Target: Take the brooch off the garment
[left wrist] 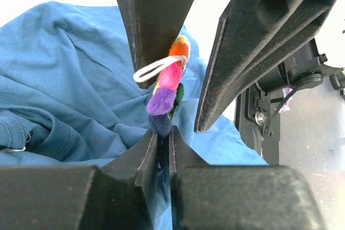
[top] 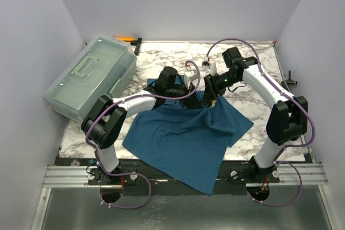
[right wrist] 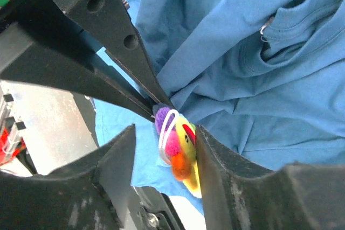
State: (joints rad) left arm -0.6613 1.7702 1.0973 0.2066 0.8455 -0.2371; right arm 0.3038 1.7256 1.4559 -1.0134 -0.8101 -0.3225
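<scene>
Left gripper (left wrist: 163,136) pinched lower tip of brooch (left wrist: 170,76); right gripper (right wrist: 164,133) spread-jawed around it; join to garment (left wrist: 70,68) hidden.

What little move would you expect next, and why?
Probably the left fingers should ease the brooch away from the shirt. They are pinched on its purple end, while the right fingers stand open either side of it, so only the left holds it.

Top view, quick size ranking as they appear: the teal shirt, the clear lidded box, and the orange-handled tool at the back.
1. teal shirt: largest.
2. clear lidded box: clearly smaller in area.
3. orange-handled tool: by far the smallest, a sliver showing behind the box.
</scene>
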